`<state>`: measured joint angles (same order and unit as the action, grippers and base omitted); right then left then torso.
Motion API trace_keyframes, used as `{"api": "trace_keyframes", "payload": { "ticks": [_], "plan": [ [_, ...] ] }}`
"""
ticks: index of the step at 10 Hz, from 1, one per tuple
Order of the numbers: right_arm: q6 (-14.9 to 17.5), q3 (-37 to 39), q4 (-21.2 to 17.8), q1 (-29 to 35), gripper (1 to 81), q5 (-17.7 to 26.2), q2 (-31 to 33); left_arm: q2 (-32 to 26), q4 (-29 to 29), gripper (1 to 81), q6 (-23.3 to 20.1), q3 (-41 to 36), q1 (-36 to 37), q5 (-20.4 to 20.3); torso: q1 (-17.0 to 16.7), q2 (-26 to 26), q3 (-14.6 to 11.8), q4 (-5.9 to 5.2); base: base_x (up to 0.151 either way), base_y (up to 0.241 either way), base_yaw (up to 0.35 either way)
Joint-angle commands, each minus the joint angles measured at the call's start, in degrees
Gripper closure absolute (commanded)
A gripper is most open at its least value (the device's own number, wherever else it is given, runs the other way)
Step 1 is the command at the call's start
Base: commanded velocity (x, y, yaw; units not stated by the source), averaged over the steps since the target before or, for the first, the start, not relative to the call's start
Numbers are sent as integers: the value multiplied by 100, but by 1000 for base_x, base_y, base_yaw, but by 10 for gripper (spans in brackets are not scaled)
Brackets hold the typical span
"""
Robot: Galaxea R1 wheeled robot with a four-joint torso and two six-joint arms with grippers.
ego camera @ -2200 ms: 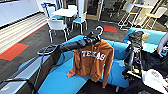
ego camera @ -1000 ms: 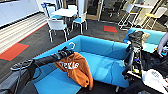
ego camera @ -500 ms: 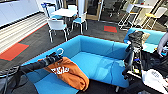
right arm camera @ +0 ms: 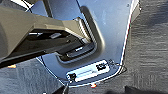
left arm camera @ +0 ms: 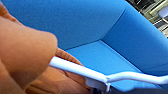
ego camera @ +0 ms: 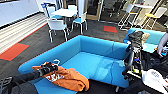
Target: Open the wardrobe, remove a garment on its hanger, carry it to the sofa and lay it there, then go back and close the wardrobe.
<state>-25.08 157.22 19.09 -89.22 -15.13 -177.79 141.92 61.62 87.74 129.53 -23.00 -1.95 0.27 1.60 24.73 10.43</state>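
Now | garment (ego camera: 66, 78) lowered onto sofa (ego camera: 100, 58) | left hand (ego camera: 51, 67) grips hanger (left arm camera: 82, 72)

Before me the blue sofa (ego camera: 100, 50) stands on dark carpet (ego camera: 37, 42); the orange garment (ego camera: 67, 78) lies crumpled on its seat, near one end.

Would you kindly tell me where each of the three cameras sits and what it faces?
Head view: high on the robot, looking down at the sofa with the garment; the left arm reaches in.
Left wrist view: close above the garment, the hanger and sofa.
Right wrist view: faces the robot's own body and carpet.
Shared by head and left wrist: garment, sofa.
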Motion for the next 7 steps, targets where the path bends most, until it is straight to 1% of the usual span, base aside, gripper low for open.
{"api": "trace_keyframes", "payload": {
  "ticks": [1,4,5,6,7],
  "plan": [
    [12,-8,25,-110,10,318,-5,-375,789,811,-231,-6,-49,169,0,0,2,0,0,0,0],
    [12,-8,25,-118,10,318,-5,-445,1018,811,-213,12,-438,134,0,0,0,0,0,0,0],
    [12,-8,25,-127,10,318,-5,-445,1036,10,-239,3,-578,20,0,2,0,0,0,0,0],
    [12,-8,25,-127,10,318,-5,-445,1168,10,-275,3,-693,-95,0,2,0,0,0,0,0],
    [12,-8,25,-127,10,318,-5,-445,1360,10,-292,3,-815,-113,0,2,0,0,0,0,0]
  ]
}}
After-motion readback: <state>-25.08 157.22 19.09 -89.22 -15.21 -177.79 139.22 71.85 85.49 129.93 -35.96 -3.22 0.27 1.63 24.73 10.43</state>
